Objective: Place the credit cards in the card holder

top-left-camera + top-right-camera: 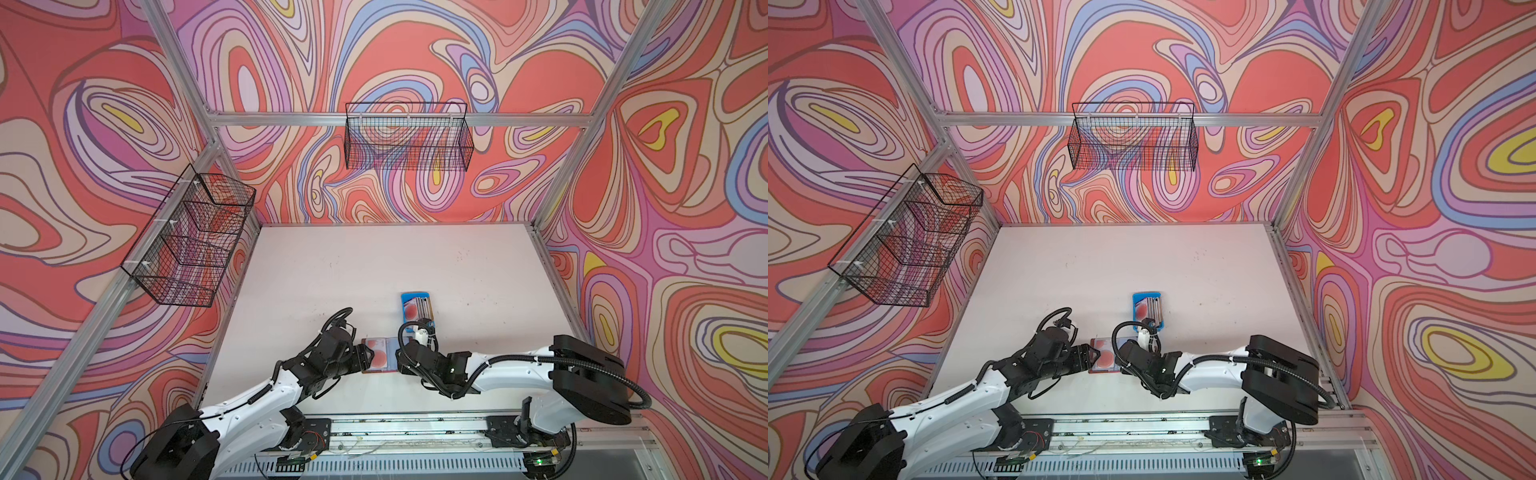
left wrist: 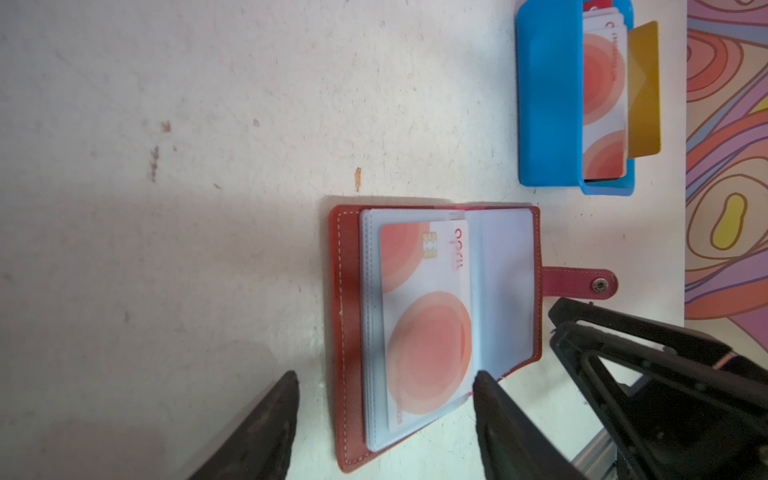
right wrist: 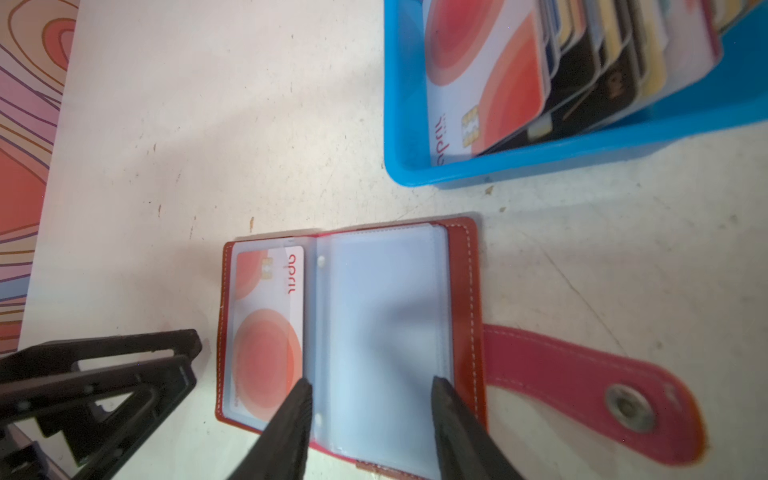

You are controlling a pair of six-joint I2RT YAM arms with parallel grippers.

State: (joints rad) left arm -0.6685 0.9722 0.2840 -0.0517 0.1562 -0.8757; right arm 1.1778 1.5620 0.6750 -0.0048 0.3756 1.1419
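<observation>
Card holder (image 3: 462, 291): stitched leather-like, matt. Sleeves (image 3: 382, 316): clear glossy plastic. Tray (image 3: 399, 124): smooth blue plastic. Table (image 3: 166, 145): matt, scuffed.

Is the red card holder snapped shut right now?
No, the card holder lies open on the table, its snap strap unfastened to one side and a red-circled card showing inside.

You're working in a robotics lab test cell. An aluminium frame (image 1: 399, 119) boxes in the booth, and its wall panels (image 1: 291, 62) are printed with loud swirls. Black wire baskets (image 1: 407, 137) hang from the bars. The left arm (image 1: 249, 399) and right arm (image 1: 511, 365) sit on a base rail (image 1: 415, 428) at the edge of a scuffed white counter (image 1: 374, 266).
</observation>
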